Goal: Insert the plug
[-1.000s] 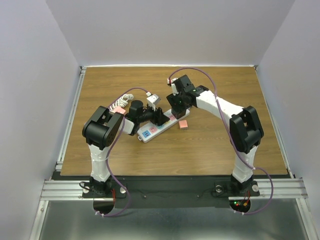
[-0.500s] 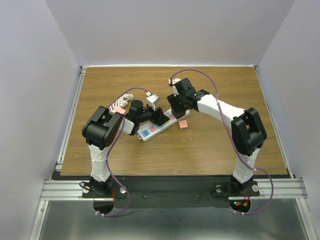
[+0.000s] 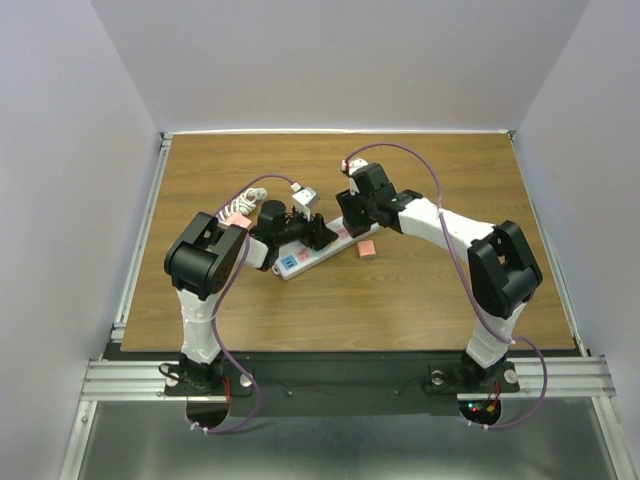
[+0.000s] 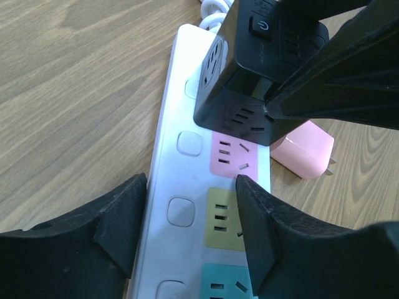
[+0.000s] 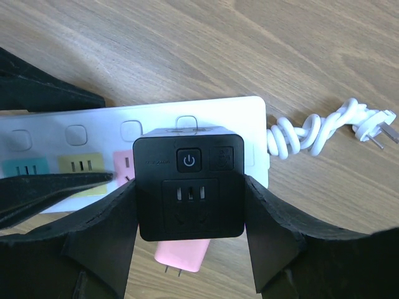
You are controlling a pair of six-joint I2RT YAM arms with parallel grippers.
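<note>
A white power strip (image 4: 181,205) with pink, yellow and teal sockets lies on the wooden table, also in the top view (image 3: 300,260). My left gripper (image 4: 190,180) straddles it, one finger on each long edge, still part open. My right gripper (image 5: 190,187) is shut on a black cube plug (image 5: 190,162) with a power button. The plug (image 4: 249,75) sits over the strip's end socket beside the pink one. I cannot tell if its prongs are in. In the top view both grippers meet over the strip, left (image 3: 322,236) and right (image 3: 350,222).
A loose pink plug (image 5: 181,255) lies on the table right beside the strip, also in the top view (image 3: 367,249). The strip's coiled white cord (image 5: 312,134) and its own plug trail off past the end. Grey walls close in the table.
The right arm's wrist and elbow have shifted slightly to the right while its gripper stays over the strip's end with the black plug. The left arm has not moved.
</note>
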